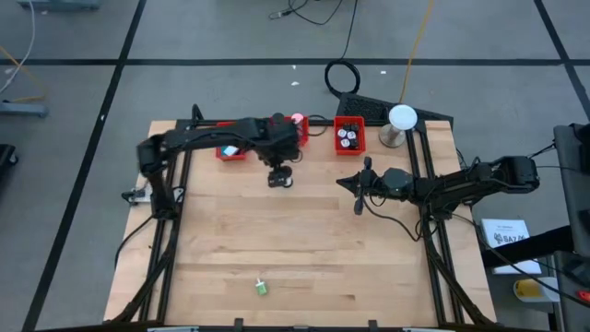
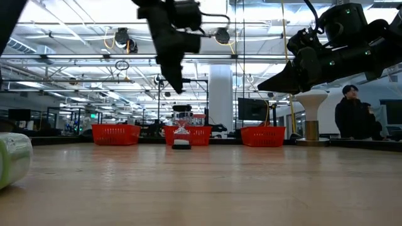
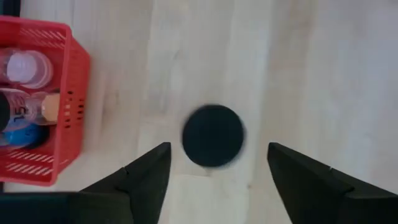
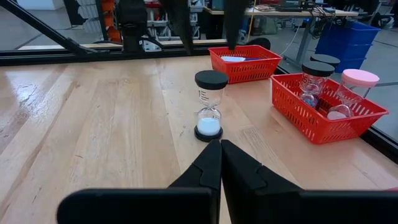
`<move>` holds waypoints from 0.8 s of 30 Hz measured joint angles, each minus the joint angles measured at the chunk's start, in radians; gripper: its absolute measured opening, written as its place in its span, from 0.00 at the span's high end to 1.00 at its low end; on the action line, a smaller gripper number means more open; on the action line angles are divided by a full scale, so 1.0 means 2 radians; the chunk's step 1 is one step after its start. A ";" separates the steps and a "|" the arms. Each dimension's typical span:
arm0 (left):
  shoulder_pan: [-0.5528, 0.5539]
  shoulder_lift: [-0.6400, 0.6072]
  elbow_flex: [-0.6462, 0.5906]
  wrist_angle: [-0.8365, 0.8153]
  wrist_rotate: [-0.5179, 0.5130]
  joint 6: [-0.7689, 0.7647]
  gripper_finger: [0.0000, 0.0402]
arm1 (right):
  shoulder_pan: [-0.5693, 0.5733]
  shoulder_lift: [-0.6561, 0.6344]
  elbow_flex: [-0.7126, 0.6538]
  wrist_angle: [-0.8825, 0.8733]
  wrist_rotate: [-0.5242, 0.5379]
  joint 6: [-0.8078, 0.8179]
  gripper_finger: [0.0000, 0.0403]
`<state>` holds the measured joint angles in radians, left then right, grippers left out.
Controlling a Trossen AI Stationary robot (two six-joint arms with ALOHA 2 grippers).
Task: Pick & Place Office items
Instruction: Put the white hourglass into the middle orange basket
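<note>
Nearest the low camera, at the left edge of the frame, we see a pale green and white cylinder lying on the light wooden desk; from above it sits at the lower centre of the frame. Upper centre in the high view, our left gripper hangs straight over a small hourglass with black round caps and white sand, its jaws spread wide and holding nothing, one finger on either side of the black top cap. That hourglass stands upright on the desk, just in front of the middle red plastic bin. Another red bin, upper right of centre, holds small black and white round-faced items. Our right gripper waits right of centre, jaws closed and empty, pointing toward the hourglass.
</note>
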<state>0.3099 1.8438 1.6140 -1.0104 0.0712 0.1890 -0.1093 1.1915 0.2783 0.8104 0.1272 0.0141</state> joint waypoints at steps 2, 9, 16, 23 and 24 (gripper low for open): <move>0.000 -0.042 -0.050 0.043 0.017 0.001 0.38 | 0.000 0.000 0.000 0.000 0.000 0.000 1.00; -0.006 -0.208 -0.330 0.347 0.058 -0.027 0.55 | 0.000 0.000 0.000 0.002 0.001 0.009 1.00; -0.018 -0.259 -0.572 0.730 0.057 -0.101 0.69 | 0.000 0.000 0.030 -0.022 0.001 0.046 1.00; -0.018 -0.251 -0.703 0.949 0.019 -0.131 0.80 | -0.010 0.021 0.139 -0.193 0.027 0.086 1.00; -0.018 -0.251 -0.715 0.973 0.011 -0.130 0.81 | -0.013 0.030 0.160 -0.217 0.027 0.093 0.99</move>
<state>0.2741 1.3411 0.1833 0.9358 0.0938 -0.0714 -0.1357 1.2516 0.5975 0.3755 0.1822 0.2000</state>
